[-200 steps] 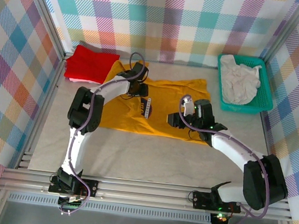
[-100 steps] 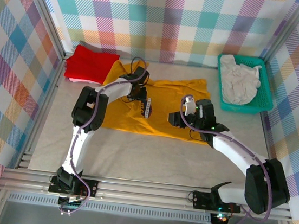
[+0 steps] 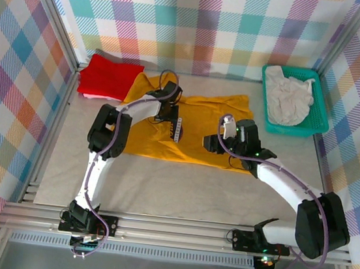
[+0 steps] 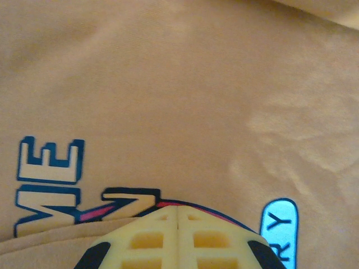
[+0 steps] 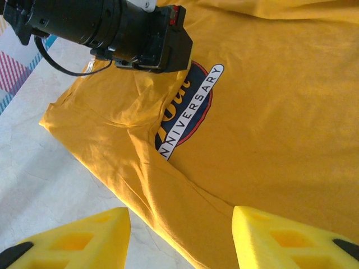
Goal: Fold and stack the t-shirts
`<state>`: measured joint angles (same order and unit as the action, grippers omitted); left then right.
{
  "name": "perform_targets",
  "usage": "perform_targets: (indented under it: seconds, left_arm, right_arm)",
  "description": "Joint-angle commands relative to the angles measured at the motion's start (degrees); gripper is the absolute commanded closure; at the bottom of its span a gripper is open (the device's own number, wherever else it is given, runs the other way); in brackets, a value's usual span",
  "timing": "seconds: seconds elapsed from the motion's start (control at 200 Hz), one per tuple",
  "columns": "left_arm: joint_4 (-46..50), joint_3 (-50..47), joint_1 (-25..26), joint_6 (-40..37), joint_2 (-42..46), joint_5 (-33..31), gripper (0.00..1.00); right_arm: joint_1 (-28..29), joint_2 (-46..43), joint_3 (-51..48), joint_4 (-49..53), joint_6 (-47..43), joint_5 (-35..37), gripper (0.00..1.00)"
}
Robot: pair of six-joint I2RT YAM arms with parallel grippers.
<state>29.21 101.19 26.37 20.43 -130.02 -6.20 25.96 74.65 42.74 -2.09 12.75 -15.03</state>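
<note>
Working the mustard t-shirt [image 3: 199, 110], spread logo-up mid-table [image 3: 160, 191], closer to the far edge. At far-left corner: folded red t-shirt [image 3: 108, 76], just beside the mustard sleeve. At far-right corner: off-white t-shirt [image 3: 288, 95], bunched in teal basket [image 3: 292, 130].

Left tool [image 4: 177, 224]: clamped tight right at the chest logo [image 5: 196, 101]. Judging by puckers running into it, looks like a pinch of the top layer. Right tool [image 5: 179, 241]: open over the shirt's near-side edge, holding nothing.

Handling: expect light, limp, thin cotton. No stiffness, drapes and drags, creases wherever pinched. Not fragile, not slippery against the pads. Mid-panel pinch probably just tents the cloth. Better to take hold at hem corners, shoulders or sleeve seams, one tool per corner, and lift together so the fold lands square. Worth catching both layers, else only the front peels up.
</note>
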Motion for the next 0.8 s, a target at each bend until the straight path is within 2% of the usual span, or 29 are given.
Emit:
perform_targets:
  seconds: [0.0,0.315,0.39,0.44,0.48,0.635,0.755,0.795]
  left_arm:
    - [0.4,1.6,2.3,-2.7,2.8,-2.0,1.00]
    - [6.8,12.1,5.5,-8.0,-4.3,-2.5,1.00]
    - [6.9,12.4,5.6,-7.8,-4.2,-3.3,0.80]
    - [7.0,12.1,5.6,-7.5,-3.6,-4.6,0.58]
    - [7.1,11.8,5.6,-7.4,-2.6,-5.5,0.50]
    - [5.4,6.0,5.2,-7.6,5.6,-8.7,0.44]
    - [1.5,-6.9,3.4,-6.0,18.2,-9.6,0.43]
    - [0.1,-12.1,2.4,-4.7,23.3,-9.7,0.43]
  right_arm:
    - [0.2,-1.4,0.0,-0.4,-1.0,0.2,0.49]
    - [0.2,-1.7,-0.2,-0.6,-0.6,0.1,0.49]
    - [0.2,-1.9,-0.3,-0.7,-0.5,0.1,0.49]
    - [0.2,-1.9,-0.4,-0.7,-0.4,0.0,0.48]
    - [0.2,-2.0,-0.3,-0.7,-0.4,0.0,0.47]
    - [0.2,-2.1,0.1,-0.1,0.2,1.3,0.47]
    - [0.2,-2.8,0.0,0.7,2.6,5.1,0.45]
    - [0.1,-2.8,0.4,2.1,4.4,8.7,0.46]
